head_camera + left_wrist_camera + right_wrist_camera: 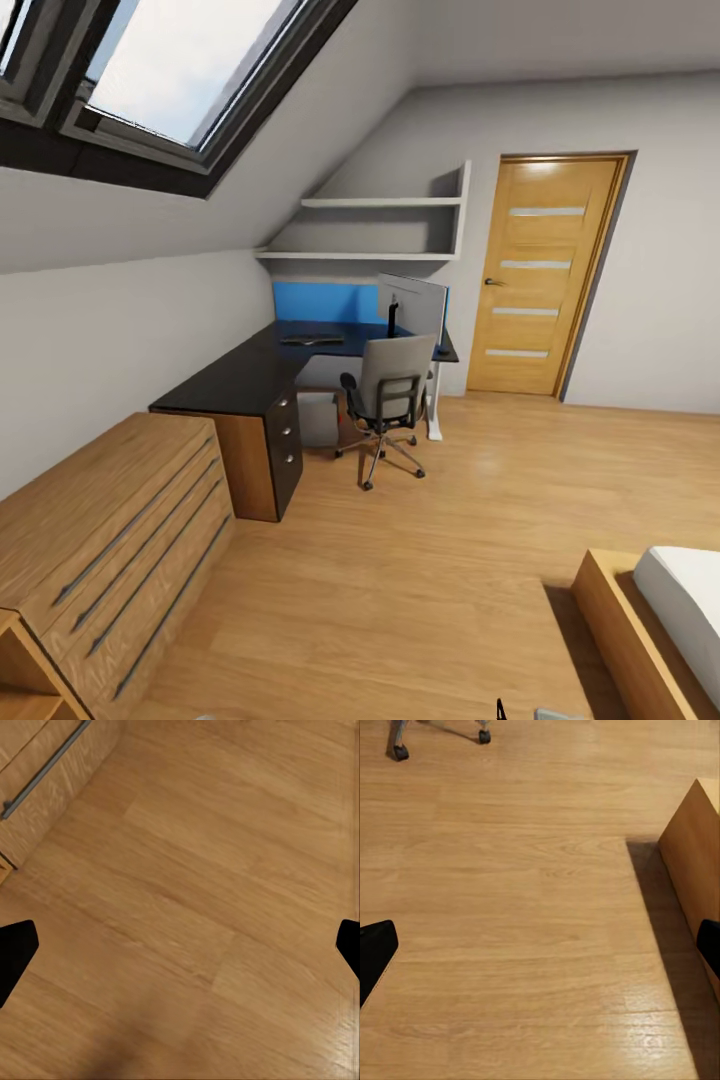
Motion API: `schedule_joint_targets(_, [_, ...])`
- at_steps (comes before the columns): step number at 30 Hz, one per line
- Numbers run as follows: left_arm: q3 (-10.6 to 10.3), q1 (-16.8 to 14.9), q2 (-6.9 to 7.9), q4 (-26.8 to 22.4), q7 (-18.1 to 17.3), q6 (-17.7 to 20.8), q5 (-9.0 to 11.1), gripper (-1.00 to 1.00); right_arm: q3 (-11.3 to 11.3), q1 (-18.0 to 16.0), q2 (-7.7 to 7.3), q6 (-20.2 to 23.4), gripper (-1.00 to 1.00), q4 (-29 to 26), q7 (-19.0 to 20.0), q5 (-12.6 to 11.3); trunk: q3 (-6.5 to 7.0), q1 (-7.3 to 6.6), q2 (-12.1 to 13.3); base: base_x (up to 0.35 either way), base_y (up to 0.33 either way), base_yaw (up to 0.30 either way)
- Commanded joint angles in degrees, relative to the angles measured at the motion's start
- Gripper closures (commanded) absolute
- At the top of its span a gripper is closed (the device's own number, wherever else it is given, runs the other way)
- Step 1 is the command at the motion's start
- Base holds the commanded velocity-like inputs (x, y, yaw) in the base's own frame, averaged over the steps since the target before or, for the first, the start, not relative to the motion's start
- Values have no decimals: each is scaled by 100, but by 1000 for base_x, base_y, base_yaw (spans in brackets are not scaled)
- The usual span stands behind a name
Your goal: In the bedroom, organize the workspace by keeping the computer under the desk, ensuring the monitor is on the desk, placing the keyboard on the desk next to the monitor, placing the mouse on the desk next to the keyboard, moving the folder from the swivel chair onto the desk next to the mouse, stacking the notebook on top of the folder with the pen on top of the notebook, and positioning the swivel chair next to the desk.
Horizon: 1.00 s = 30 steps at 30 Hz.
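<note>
Both claws hang released over bare wood floor (pixel 195 907), left claw (pixel 180 949), right claw (pixel 540 945), well apart from the table (pixel 250 375) (far corner). Swivel chair (pixel 392 385) sits at its edge; monitor (pixel 412 305) and keyboard (pixel 312 339) lie on top.

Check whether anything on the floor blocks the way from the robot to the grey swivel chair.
Nothing visible does. Bare light wood floor lies up to the grey swivel chair. The light-wood dresser and the wooden bed frame flank the path on either side.
</note>
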Motion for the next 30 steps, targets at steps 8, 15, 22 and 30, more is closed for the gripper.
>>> schedule_joint_targets(8, [-2,-4,-41,8,2,-16,5,-100,-30,-4,2,-72,-100,-20,5,-48,-62,4,-4,333,0,0])
schedule_joint_targets(15, [-61,-4,-45,15,2,-16,5,-100,-40,-4,-6,-73,-100,-22,4,-50,-125,4,-4,333,-53,-40])
schedule_joint_targets(22, [-137,-4,-45,47,2,-16,5,-100,-41,-4,-7,-73,-100,-22,8,-50,-180,4,-4,333,-101,-160])
schedule_joint_targets(30, [-160,-4,-51,137,2,-19,-3,-100,-41,-4,-15,-80,-100,-22,12,-50,-208,4,-4,270,-105,-260])
